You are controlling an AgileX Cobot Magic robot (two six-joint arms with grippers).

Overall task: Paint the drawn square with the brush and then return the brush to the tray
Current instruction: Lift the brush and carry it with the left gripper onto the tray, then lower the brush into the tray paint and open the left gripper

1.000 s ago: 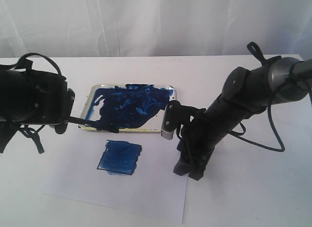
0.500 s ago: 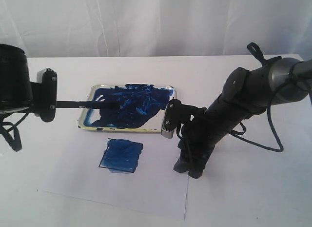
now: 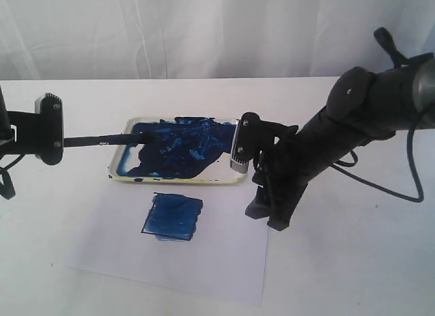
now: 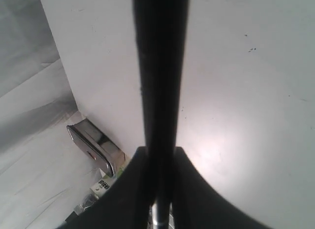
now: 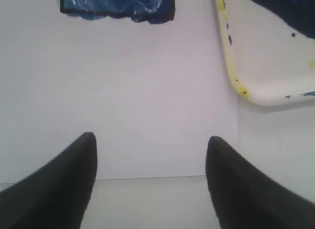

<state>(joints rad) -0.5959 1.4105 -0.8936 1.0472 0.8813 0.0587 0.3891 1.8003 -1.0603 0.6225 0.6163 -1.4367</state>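
Holding the brush (image 3: 102, 139), left gripper (image 3: 58, 141) was clamped on its shaft, tip over the tray's (image 3: 177, 181) blue-smeared end. Right gripper (image 3: 270, 214): spread wide, empty. Drawn square (image 3: 171, 217): painted blue, on paper (image 3: 204, 268) near tray. Label (image 4: 102, 185): unreadable.

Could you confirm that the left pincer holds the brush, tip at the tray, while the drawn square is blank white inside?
Not quite: the exterior view shows the drawn square filled with streaky blue paint, not blank. The left pincer does hold the brush, tip at the tray.
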